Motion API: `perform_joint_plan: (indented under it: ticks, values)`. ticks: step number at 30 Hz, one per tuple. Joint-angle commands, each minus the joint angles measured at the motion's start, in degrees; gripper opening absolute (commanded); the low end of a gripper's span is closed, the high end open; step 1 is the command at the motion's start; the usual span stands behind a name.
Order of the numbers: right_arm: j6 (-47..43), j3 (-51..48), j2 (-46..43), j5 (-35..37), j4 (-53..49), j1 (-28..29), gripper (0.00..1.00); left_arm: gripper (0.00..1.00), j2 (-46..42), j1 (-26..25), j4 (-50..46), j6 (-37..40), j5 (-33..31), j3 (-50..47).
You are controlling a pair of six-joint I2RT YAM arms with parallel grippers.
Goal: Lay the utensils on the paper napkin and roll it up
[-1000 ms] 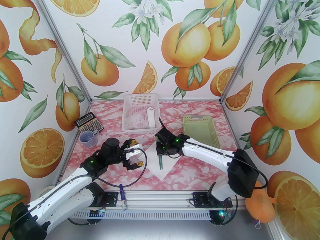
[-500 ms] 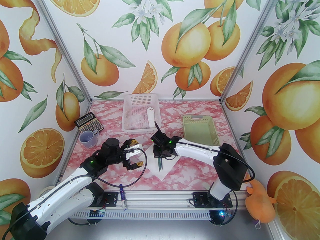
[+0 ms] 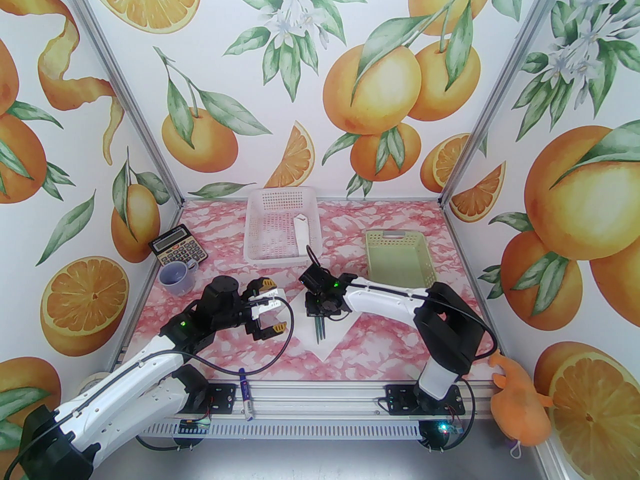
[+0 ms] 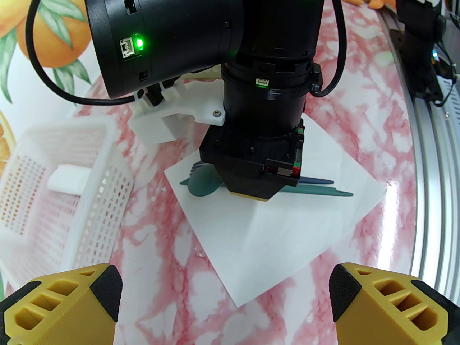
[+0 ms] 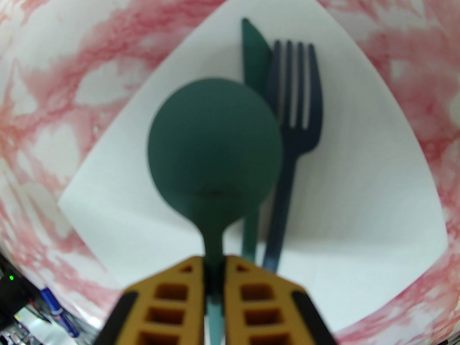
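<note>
On the pink marbled bench [image 3: 220,268], the paper napkin [image 5: 359,210] lies flat and open, with one corner turned toward the arms. Two of the utensils, a fork [image 5: 294,95] and a knife [image 5: 253,56], already lie side by side on it. The jaws of the right arm [image 3: 385,293] are pinching the handle of the spoon [image 5: 214,149]. Its bowl hangs over the knife, low above the paper; whether it touches yet, I cannot tell. The jaws of the left arm [image 3: 150,368] are spread wide and empty, just beside the left edge of the napkin. I judge the placing nearly finished: the spoon must be let go, and then all the rolling is left, not yet begun.
</note>
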Motion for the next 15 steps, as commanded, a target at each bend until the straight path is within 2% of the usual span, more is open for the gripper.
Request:
perform_joint_plan:
  ticks: [1, 15]
  values:
    - [0.9, 0.8, 1.8, 1.9, 1.4, 0.5, 0.13, 1.00, -0.4, -0.3, -0.4, 1.3, 1.4, -0.1]
    - [0.3, 2.6, 4.0, 3.8, 0.9, 0.5, 0.14, 1.00, -0.2, -0.4, -0.3, 1.4, 1.5, -0.1]
